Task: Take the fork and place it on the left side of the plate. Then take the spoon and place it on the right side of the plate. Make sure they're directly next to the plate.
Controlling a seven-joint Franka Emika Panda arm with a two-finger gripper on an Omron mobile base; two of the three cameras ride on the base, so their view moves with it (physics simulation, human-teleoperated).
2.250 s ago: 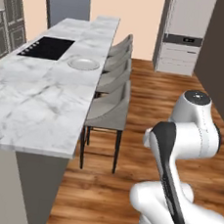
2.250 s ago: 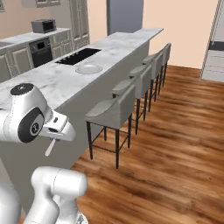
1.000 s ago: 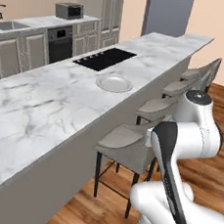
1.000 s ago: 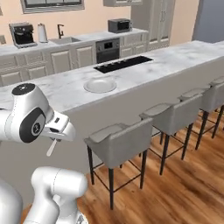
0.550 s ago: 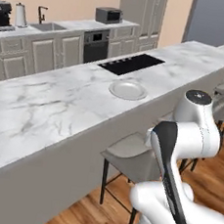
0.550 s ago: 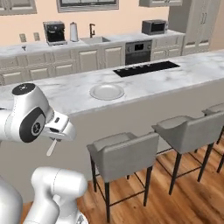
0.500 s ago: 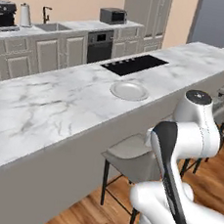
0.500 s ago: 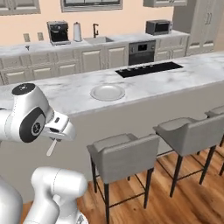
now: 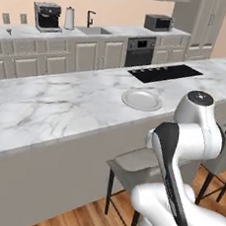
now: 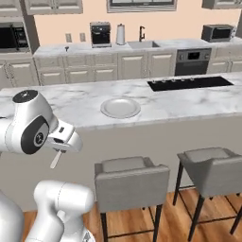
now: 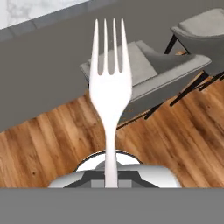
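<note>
I see the fork (image 11: pixel 109 94) pinched by its handle in the gripper (image 10: pixel 60 144), jaws pressed tight on it, tines pointing away over a grey stool (image 11: pixel 144 78) and wood floor (image 11: pixel 48 144). The plate (image 10: pixel 120 108) sits alone on the marble counter (image 10: pixel 165 104), near the front edge, left of the black cooktop (image 10: pixel 189 83)

base views flank arm (image 9: pixel 186 143), facing counter (image 10: pixel 156 111)
</note>
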